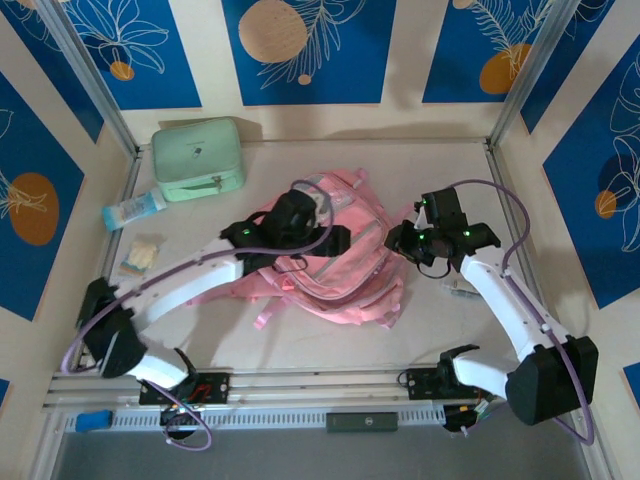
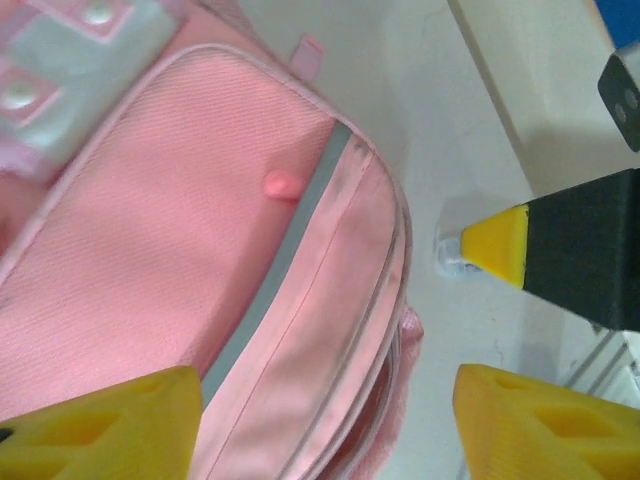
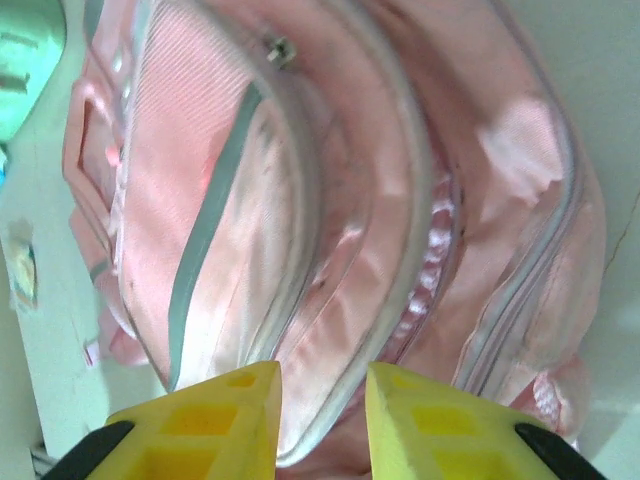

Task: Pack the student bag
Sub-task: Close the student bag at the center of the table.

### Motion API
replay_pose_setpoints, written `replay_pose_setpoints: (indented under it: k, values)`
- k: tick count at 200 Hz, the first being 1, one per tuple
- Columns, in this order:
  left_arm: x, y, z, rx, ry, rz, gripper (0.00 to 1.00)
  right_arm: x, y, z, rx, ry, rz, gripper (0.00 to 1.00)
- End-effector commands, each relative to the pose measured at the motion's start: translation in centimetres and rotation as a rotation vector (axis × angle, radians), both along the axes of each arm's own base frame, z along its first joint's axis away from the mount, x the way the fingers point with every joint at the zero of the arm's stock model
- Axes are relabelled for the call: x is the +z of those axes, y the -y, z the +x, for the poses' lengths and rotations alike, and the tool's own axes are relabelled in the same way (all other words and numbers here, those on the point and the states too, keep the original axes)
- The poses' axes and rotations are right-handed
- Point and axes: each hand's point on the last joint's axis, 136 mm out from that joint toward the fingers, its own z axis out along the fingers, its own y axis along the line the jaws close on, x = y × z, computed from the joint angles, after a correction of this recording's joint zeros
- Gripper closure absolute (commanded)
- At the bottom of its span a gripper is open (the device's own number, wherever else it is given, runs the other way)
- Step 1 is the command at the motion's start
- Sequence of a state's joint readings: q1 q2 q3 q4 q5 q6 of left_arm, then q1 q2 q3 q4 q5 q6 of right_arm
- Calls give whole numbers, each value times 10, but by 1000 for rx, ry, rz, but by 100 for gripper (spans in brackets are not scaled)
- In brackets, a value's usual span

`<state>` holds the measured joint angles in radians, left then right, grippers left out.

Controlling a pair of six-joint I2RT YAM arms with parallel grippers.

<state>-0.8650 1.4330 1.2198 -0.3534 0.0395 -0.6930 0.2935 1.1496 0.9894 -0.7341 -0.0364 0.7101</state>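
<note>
White tabletop (image 1: 300, 345) boxed in by blue-and-cream floral panels (image 1: 310, 50); large soft pink fabric backpack (image 1: 335, 275) lies slumped mid-table, mint green boxy zip case (image 1: 198, 158) far left, well apart. Left gripper (image 2: 325, 430) hovers over backpack front, fingers spread wide, holding nothing. Right gripper (image 3: 322, 420) at its right edge, fingers nearly together, cannot tell if fabric is pinched. Risks: limp fabric slips or bunches, whole backpack drags instead of opening, close wrists may collide
</note>
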Motion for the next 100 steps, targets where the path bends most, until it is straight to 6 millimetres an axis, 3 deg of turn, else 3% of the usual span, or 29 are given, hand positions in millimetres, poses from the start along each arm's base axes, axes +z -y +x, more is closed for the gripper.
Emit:
replay_pose_setpoints:
  k: [1, 26, 53, 75, 100]
  values:
    - [-2, -45, 2, 133, -12, -27, 29, -6, -17, -32, 119, -83, -80, 69]
    - [-31, -91, 1, 260, -76, -42, 24, -17, -55, -47, 196, -123, -51, 68]
    - [-64, -125, 1, 343, -174, -13, 21, -37, -90, -57, 241, -156, -29, 68]
    - [-84, -142, 5, 412, -217, 10, 20, -56, -110, -59, 265, -187, 4, 68]
    - [-100, -148, 15, 455, -226, -46, 19, -70, -111, -51, 259, -215, -37, 68]
